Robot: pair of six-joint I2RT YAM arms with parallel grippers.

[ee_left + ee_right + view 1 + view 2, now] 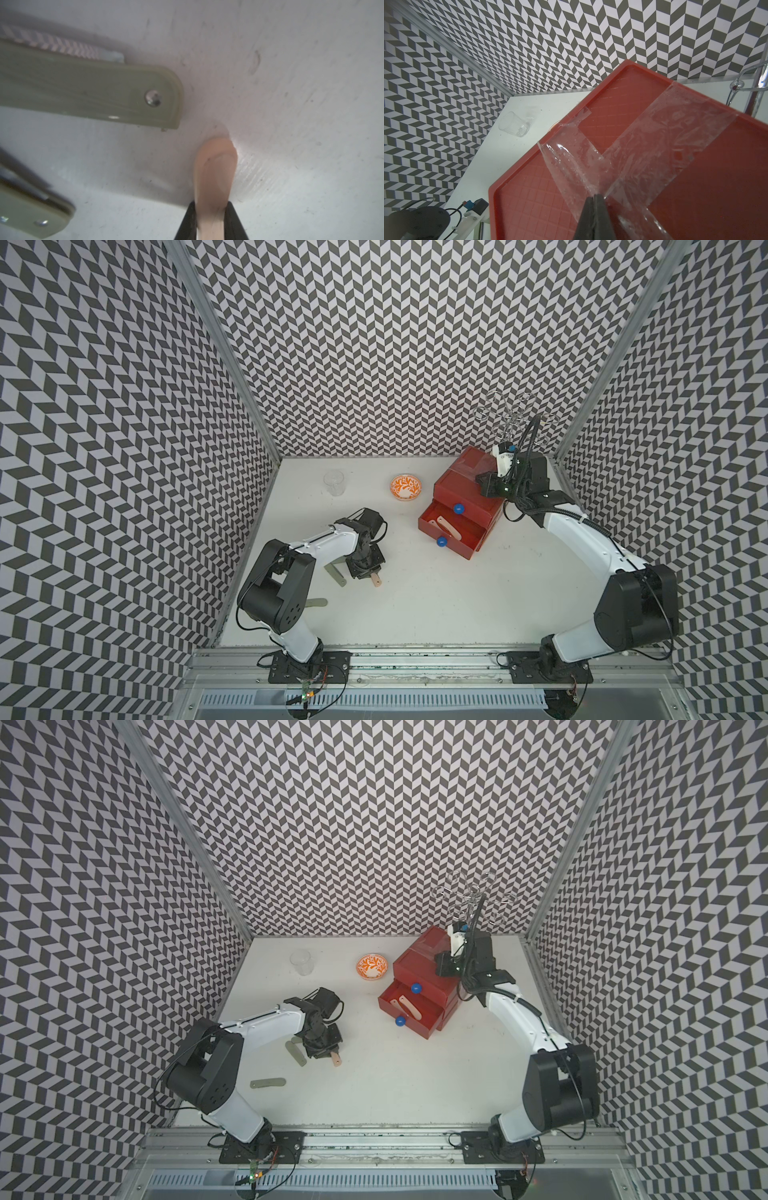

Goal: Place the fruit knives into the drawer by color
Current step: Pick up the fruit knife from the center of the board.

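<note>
Well, starting at my left: the left fingers point(189, 222) are clamped on one end of a peach knife point(215, 172). It is a thin, smooth, round-ended plastic slip whose free end points at the desk point(301, 104); I cannot tell whether it touches. Held so near one end, it could swivel or slide out during the carry, I judge.

Just beside it lie green knives point(89, 93), matte slabs with a rivet near the rounded end and a shiny metal strip along one edge. A low sweep could knock the nearer one. In a top view one point(268, 1083) lies apart, by the arm's base.

Further along stand a clear glass point(334, 483) and an orange-patterned bowl point(406, 488), both off my likely path.

Next comes the red chest point(465, 485), glossy moulded plastic with a diamond-embossed top crossed by wrinkled clear tape point(654, 145). A lower drawer point(469, 539) is pulled well out with two pale knives point(446, 526) inside. The one above is shut, but its blue knob point(458, 509) overhangs the opening and could catch the knife on the drop.

The right fingers point(591, 218) are closed on nothing and rest on the chest's top, which should keep that light box from skating if bumped. Behind stands a wire rack point(515, 414).
</note>
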